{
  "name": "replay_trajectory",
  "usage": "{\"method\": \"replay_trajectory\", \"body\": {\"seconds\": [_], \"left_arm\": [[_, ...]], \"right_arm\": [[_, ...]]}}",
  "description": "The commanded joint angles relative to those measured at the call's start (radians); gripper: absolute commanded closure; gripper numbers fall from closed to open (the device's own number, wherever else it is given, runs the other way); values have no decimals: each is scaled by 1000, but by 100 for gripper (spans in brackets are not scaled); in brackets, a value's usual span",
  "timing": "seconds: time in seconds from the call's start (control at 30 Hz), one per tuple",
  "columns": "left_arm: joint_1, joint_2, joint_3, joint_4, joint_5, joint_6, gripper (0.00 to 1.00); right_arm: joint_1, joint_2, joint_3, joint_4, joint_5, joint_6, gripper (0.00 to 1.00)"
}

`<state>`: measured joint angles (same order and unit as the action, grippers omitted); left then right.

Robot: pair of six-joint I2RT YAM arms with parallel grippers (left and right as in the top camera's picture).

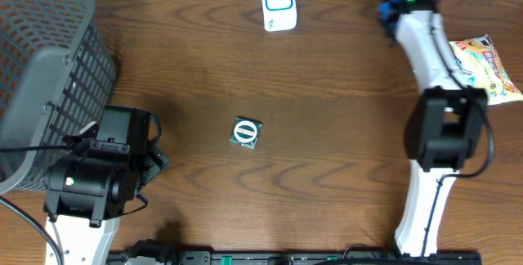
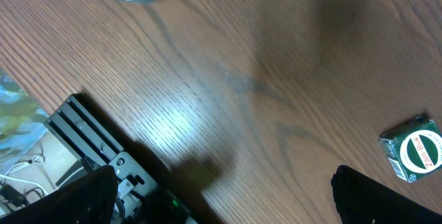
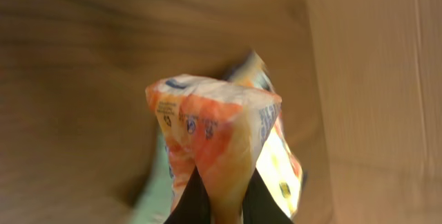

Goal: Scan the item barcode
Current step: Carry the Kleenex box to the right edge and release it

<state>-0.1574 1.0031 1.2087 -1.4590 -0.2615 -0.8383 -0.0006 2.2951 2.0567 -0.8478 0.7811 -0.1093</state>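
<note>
Orange-and-white snack packet (image 3: 214, 137) between dark fingers (image 3: 188, 207) of the right end effector (image 3: 222, 202)

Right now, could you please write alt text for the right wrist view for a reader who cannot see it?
The right gripper is shut on a crinkled orange, white and yellow snack packet, pinching its lower end between two dark fingers. The background is blurred brown, with a paler tan surface on the right.

Mock shop checkout (basket (image 1: 41, 69), scanner (image 1: 279, 3), wood tbl (image 1: 327, 159)).
</note>
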Motion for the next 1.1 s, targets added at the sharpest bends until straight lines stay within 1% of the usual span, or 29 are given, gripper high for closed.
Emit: {"method": "replay_trajectory", "body": {"seconds": [0.0, 0.1, 0.13, 0.17, 0.2, 0.23, 0.27, 0.3, 0.33, 0.37, 0.5, 0.67, 0.87, 0.93, 1.07], "left_arm": [[4, -5, 19, -2, -16, -10, 2], [4, -5, 19, -2, -16, -10, 3], [4, -5, 19, -2, -16, -9, 2], [4, -5, 19, -2, -16, -10, 3], [4, -5, 19, -2, -16, -9, 2], [4, -5, 19, -2, -16, -10, 2], [4, -5, 19, -2, -16, -10, 2], [4, -5, 19, -2, -16, -9, 2], [4, -5, 19, -2, -16, -9, 3], [4, -5, 19, -2, -16, -10, 2], [4, -5, 19, -2, -16, -10, 2], [4, -5, 19, -2, -16, -10, 2], [4, -5, 19, -2, -16, -10, 3], [4, -5, 19, -2, -16, -10, 2], [4, -5, 19, -2, -16, -10, 2]], "right_arm": [[-54, -25, 10, -64, -30, 199, 99], [-111, -24, 10, -116, -138, 227, 98], [-128, -24, 10, -124, -168, 235, 95], [-144, -24, 10, -132, -196, 245, 89], [-160, -24, 10, -138, -228, 249, 80], [-172, -24, 10, -145, -251, 251, 57], [-182, -24, 10, -152, -271, 251, 40], [-194, -24, 10, -162, -290, 251, 28], [-200, -24, 10, -167, -295, 252, 19], [-204, -24, 10, -171, -297, 251, 2], [-209, -24, 10, -179, -309, 251, 1], [-190, -27, 10, -181, -408, 251, 1], [-132, -100, 10, -166, -517, 251, 1], [-109, -133, 10, -161, -590, 251, 1], [-61, -193, 10, -178, -906, 251, 1]]}}
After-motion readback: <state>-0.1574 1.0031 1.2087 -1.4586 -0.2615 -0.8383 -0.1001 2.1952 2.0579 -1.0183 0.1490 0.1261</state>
